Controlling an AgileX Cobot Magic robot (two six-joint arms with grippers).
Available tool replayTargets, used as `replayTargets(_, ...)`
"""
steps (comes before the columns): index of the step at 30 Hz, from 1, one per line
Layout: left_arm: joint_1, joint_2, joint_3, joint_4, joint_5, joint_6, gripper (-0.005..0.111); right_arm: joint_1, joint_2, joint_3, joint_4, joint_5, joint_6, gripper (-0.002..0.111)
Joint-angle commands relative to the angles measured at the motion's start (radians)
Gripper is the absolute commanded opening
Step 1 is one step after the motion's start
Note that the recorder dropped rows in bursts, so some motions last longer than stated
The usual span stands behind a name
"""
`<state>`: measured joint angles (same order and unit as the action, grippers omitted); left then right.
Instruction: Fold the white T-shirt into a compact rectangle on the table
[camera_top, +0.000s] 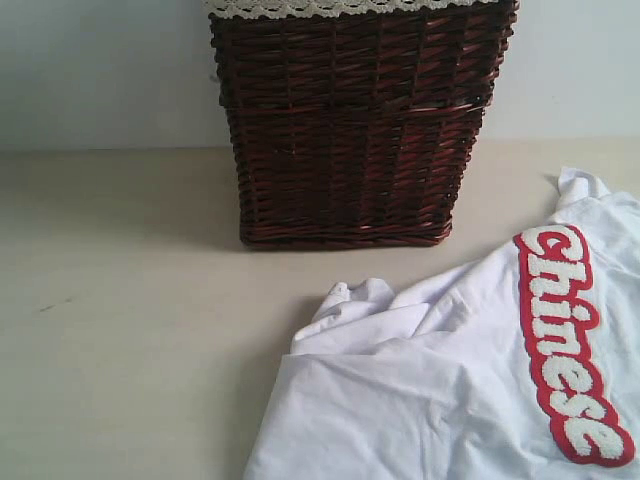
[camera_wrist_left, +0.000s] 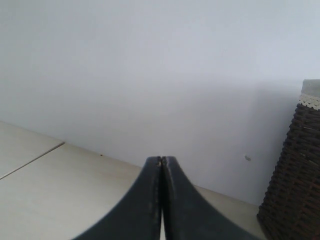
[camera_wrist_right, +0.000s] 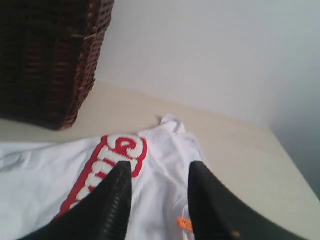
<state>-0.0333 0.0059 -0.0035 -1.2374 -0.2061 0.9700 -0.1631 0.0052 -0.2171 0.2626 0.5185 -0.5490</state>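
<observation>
Placement of the white T-shirt (camera_top: 450, 400) is noted first. It is spread loosely on the tabletop (camera_top: 120, 330), directly beneath and ahead of the right gripper (camera_wrist_right: 159, 170). Creases run across the body, and one bunched part is turned toward the wicker basket (camera_top: 350, 130). No fold is judged to be made, and the garment is not yet flattened. The red-outlined lettering (camera_top: 570, 340) is turned upward, so the front is taken to face up.

The right gripper is set with its jaws apart. Nothing is seen clamped between them, and cloth is visible through the gap. The orange neck tag (camera_wrist_right: 184, 223) is located just beside one finger. This suggests that the gripper is positioned over the collar region so that an edge there can be pinched. The fingertips do not touch the cloth.

The left gripper (camera_wrist_left: 161, 160) is closed, with its jaws pressed together and nothing between them. It is pointed at the wall (camera_wrist_left: 150, 75), and no part of the shirt is seen near it. It is judged to be parked so that the working area is unobstructed.

The basket is stood on the tabletop beyond the shirt and to one side of the left gripper. A lace-trimmed lining (camera_top: 350, 8) is seen at its rim. Its interior is hidden, so its contents cannot be stated.
</observation>
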Motion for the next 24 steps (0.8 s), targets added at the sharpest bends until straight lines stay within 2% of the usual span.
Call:
replayTargets(1,0.003,-0.006,0.004,0.003,0.003,0.001,0.0,0.0,-0.005,0.004,-0.011,0.058,-0.007,0.037)
replayTargets(7,0.003,-0.006,0.004,0.007,0.002,-0.002,0.0,0.0,-0.005,0.004,-0.011,0.056,0.001,0.037)
replayTargets(9,0.003,-0.006,0.004,0.129,-0.059,0.032,0.0,0.0,-0.005,0.004,-0.011,0.056,0.001,0.037)
replayTargets(11,0.003,-0.006,0.004,0.353,-0.235,0.127,0.0,0.0,-0.005,0.004,-0.011,0.056,0.001,0.037)
replayTargets(15,0.003,-0.006,0.004,0.385,-0.528,0.134,0.0,0.0,-0.005,0.004,-0.011,0.056,0.001,0.037)
replayTargets(24,0.003,-0.006,0.004,0.371,-0.731,0.169,0.0,0.0,-0.005,0.004,-0.008,0.056,0.0,0.037)
